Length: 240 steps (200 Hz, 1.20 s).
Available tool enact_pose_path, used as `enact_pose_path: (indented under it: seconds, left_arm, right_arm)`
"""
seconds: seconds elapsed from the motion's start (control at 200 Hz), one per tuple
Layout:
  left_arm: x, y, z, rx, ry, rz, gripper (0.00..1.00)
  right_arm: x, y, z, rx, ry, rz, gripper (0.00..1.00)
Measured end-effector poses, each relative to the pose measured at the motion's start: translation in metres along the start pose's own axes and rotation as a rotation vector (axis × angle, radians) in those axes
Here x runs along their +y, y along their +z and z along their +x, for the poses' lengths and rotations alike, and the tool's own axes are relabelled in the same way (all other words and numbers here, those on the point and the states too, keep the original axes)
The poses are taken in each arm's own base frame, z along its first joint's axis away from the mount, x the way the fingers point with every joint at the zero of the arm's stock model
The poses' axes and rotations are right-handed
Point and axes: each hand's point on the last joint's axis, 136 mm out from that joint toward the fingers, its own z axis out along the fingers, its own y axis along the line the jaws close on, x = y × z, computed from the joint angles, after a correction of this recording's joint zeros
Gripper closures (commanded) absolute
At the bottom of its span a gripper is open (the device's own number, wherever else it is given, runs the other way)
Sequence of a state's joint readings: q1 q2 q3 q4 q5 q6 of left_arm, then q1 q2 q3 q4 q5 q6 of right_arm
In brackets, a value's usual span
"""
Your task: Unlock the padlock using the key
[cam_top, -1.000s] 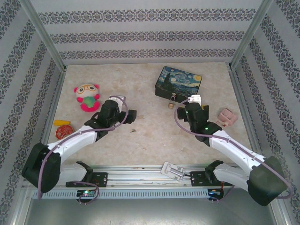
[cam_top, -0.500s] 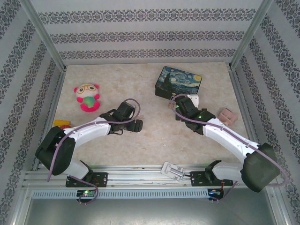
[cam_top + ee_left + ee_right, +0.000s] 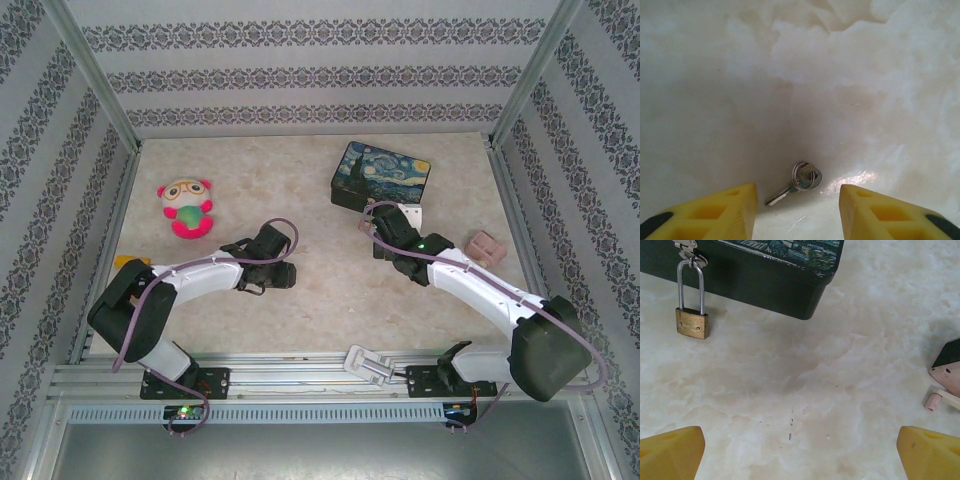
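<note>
A small silvery key (image 3: pixel 802 180) on a split ring lies flat on the marble tabletop. My left gripper (image 3: pixel 797 206) is lowered over it, a yellow finger on each side with a gap to the key, so it is open; from above it (image 3: pixel 284 272) sits left of centre. The brass padlock (image 3: pixel 691 322) hangs by its thin shackle from the hasp of the dark blue painted tin box (image 3: pixel 765 275). My right gripper (image 3: pixel 800 452) stands wide open and empty, short of the box and to the right of the padlock.
The tin box (image 3: pixel 382 175) sits at the back right. A plush toy (image 3: pixel 186 207) lies at the back left, a red and yellow item (image 3: pixel 128 262) by the left wall, a pink object (image 3: pixel 486 246) right of my right arm. A white piece (image 3: pixel 365 362) rests on the front rail.
My left arm has swung right and come down over the key, its jaws narrowing. My right arm has stayed near the tin box, still wide open.
</note>
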<state>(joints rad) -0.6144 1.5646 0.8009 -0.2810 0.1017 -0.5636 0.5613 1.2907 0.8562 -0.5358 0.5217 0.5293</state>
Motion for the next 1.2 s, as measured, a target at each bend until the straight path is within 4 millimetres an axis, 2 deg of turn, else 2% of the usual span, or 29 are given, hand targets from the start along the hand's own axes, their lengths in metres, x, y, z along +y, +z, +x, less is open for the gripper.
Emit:
enact_pose_path:
  seconds: [0.11, 0.45, 0.65, 0.72, 1.009, 1.099, 1.199]
  left_arm:
    - [-0.001, 0.003, 0.000, 0.002, -0.015, 0.004, 0.70]
    - [-0.002, 0.009, 0.001, 0.010, -0.020, 0.008, 0.80]
    - [-0.003, 0.011, 0.002, 0.016, -0.020, 0.014, 0.92]
    - [-0.003, 0.011, 0.002, 0.016, -0.020, 0.016, 0.92]
    - [-0.003, 0.011, 0.002, 0.016, -0.020, 0.016, 0.77]
    - [-0.004, 0.008, 0.000, 0.006, -0.019, 0.017, 0.74]
    - [-0.004, -0.001, -0.007, -0.033, -0.020, 0.016, 0.64]
  right_arm:
    - [0.002, 0.001, 0.001, 0.009, -0.004, -0.003, 0.02]
    - [0.003, 0.001, -0.001, 0.010, -0.003, -0.007, 0.02]
    - [0.003, 0.001, -0.001, 0.011, -0.003, -0.009, 0.02]
    - [0.003, 0.001, -0.001, 0.011, -0.003, -0.010, 0.02]
    - [0.005, 0.000, 0.000, 0.016, -0.003, -0.017, 0.02]
    - [0.010, 0.000, 0.003, 0.027, -0.010, -0.043, 0.02]
    - [0.022, -0.005, 0.007, 0.044, -0.033, -0.101, 0.02]
